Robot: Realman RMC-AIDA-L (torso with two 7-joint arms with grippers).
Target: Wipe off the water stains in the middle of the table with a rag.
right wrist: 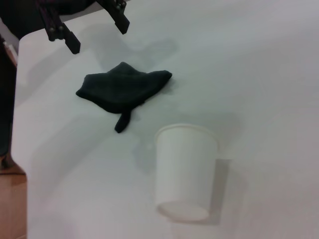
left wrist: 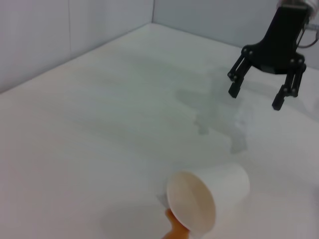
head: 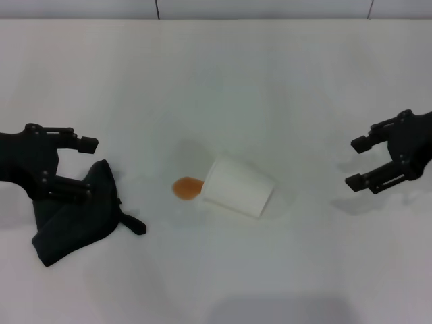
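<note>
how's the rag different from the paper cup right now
The rag is dark, soft and crumpled in a flat heap; the paper cup is white, stiff and tipped on its side. The rag lies just under the open left gripper; the cup lies mid-table with its mouth at the water stains. Both rest on the table, ungripped.

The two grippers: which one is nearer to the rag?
The left gripper: it hangs open right over the rag, while the right gripper is open far across the table.
</note>
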